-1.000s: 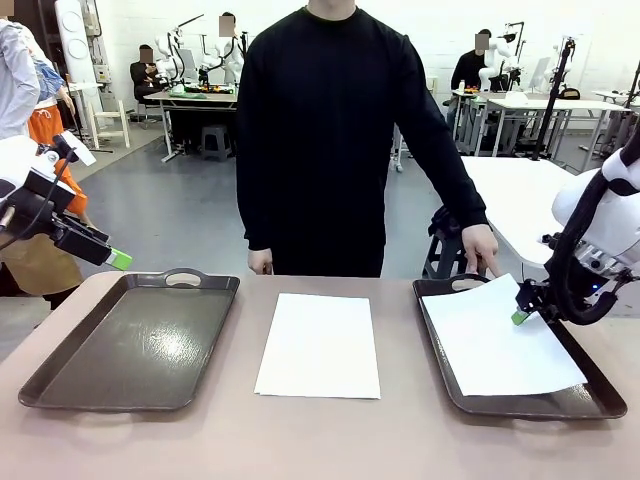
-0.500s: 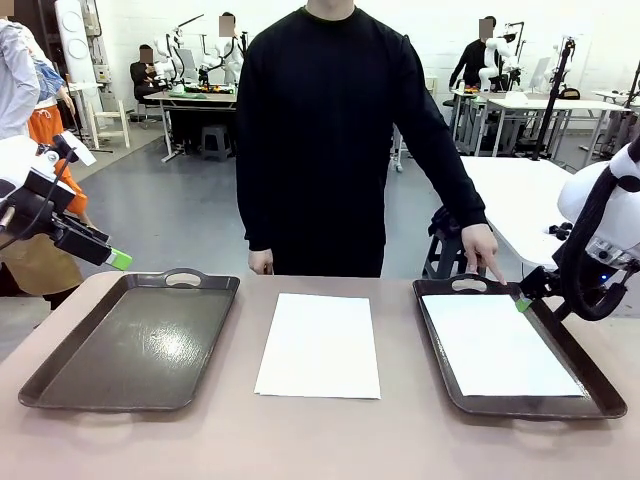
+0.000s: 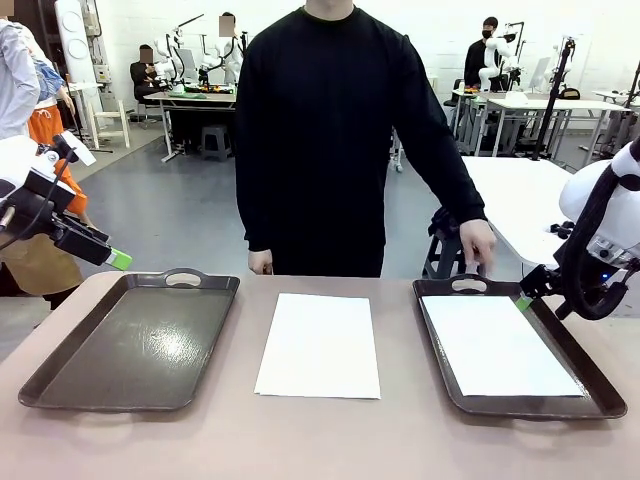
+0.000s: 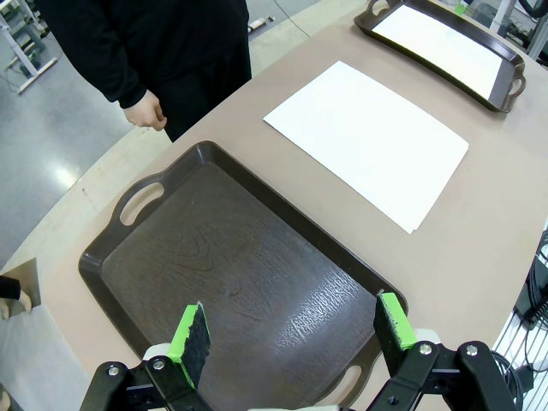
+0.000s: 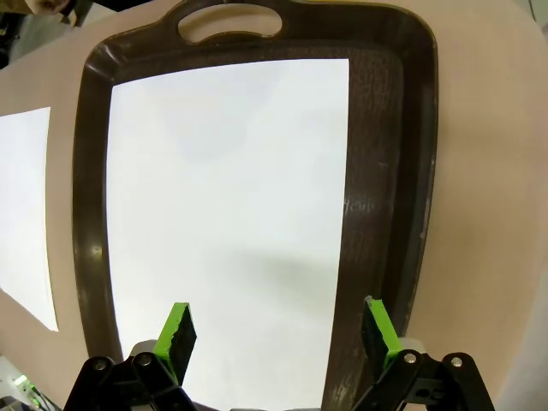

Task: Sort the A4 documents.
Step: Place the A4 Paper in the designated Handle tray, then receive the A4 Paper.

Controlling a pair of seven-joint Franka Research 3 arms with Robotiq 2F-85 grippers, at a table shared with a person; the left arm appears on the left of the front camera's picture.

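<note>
**Two sheets, two trays, both grippers empty**

Your right gripper (image 5: 278,321) has its jaws spread wide and grips nothing. It hangs by the far right corner of the right tray (image 3: 530,407). One sheet (image 3: 495,345) lies flat inside that tray. Your left gripper (image 4: 291,321) is just as wide and just as empty, held up above the left tray (image 3: 130,340), which is bare.

The second sheet (image 3: 320,345) lies flat on the table (image 3: 320,440) between the two trays, touching neither.

Count one person at the far edge. One hand (image 3: 478,245) is near the right tray's far handle, and the other hand (image 3: 261,262) hangs at the side.

The table is plain tan with rounded corners. Behind it you see grey floor and white tables with people seated farther off.
</note>
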